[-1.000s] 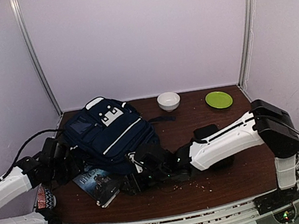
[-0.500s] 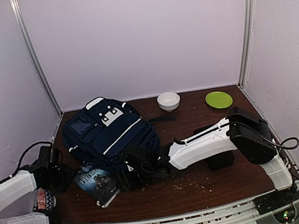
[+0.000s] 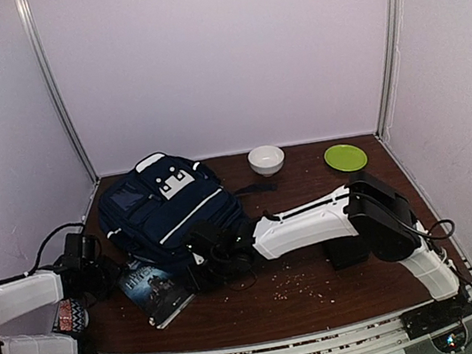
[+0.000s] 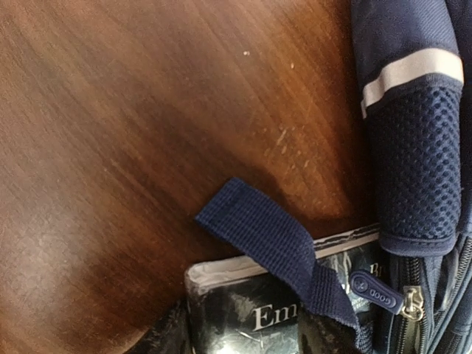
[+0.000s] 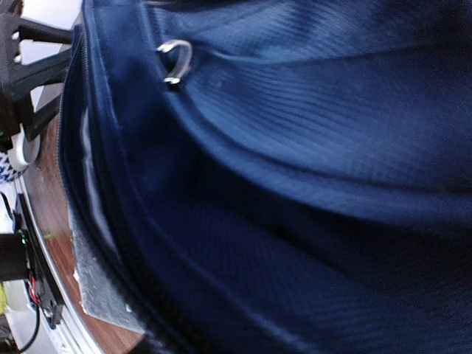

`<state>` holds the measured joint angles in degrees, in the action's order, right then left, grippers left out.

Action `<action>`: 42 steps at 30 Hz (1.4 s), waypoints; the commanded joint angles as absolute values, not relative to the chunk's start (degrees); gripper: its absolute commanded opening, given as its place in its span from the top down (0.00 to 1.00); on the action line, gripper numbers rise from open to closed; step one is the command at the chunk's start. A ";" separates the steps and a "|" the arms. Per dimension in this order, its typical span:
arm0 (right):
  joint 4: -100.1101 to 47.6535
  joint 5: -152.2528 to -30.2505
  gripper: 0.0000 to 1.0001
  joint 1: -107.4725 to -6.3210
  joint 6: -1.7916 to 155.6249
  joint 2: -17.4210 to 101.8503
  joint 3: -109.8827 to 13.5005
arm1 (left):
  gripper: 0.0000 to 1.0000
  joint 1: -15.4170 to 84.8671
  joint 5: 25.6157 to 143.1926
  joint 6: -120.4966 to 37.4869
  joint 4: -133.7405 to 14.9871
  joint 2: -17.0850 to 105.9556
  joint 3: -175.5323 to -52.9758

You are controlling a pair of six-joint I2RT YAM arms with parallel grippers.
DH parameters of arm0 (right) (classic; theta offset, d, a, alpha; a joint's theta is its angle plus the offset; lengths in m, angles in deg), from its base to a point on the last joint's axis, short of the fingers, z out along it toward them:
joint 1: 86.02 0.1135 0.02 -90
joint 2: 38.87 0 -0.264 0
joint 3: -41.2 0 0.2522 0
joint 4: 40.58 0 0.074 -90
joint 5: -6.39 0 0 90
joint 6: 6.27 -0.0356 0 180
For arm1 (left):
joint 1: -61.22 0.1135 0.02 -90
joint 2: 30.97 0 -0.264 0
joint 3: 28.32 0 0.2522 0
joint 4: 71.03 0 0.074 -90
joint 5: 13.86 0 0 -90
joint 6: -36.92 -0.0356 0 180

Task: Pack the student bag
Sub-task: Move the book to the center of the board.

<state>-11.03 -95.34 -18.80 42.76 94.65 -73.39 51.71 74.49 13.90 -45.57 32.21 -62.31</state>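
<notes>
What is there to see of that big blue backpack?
The student bag is navy woven fabric with white stripe trim, a white buckle patch, front zip pockets, a mesh side panel and loose webbing straps. It lies flat, front up, at the back left of the table. Its near edge overlaps a dark book. The right claw is right at that edge, but its grip is hidden.

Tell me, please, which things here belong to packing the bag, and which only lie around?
For the job: student bag; book, probably, at its near edge.
Lying about: white bowl; green plate; crumbs.
</notes>
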 commanded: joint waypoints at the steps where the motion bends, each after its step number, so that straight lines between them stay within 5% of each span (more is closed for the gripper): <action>1: -13.48 -99.65 0.61 -17.41 43.98 91.81 -69.22 | 0.19 50.69 82.18 13.61 -47.69 32.54 -58.73; 6: -17.21 -100.08 0.77 -16.24 42.39 85.25 -59.71 | 0.29 45.09 82.59 15.27 -47.89 29.15 -55.24; 12: -19.87 -100.55 0.92 -15.61 40.49 78.55 -50.78 | 0.56 36.79 81.80 20.27 -49.89 25.75 -53.48; 17: -21.61 -97.06 0.84 -15.84 39.95 73.67 -44.39 | 0.66 34.59 80.74 19.69 -49.91 24.52 -53.67; 20: -20.14 -93.40 0.65 -16.34 39.64 72.23 -43.13 | 0.69 32.67 82.09 16.10 -51.02 29.14 -56.94; 27: -23.68 -88.36 0.40 -17.95 35.94 65.82 -33.72 | 0.70 22.88 82.02 13.09 -55.04 42.68 -66.48; 36: -26.69 -90.46 0.45 -19.35 33.78 63.71 -26.98 | 0.62 16.58 84.76 10.19 -59.22 57.45 -76.88; 42: -27.16 -89.54 0.41 -19.68 30.70 57.38 -21.50 | 0.31 14.11 82.91 10.84 -55.52 54.85 -77.30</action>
<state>-26.24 -91.12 -19.24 33.30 61.60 -24.00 16.41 80.61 11.56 -58.68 56.69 -77.15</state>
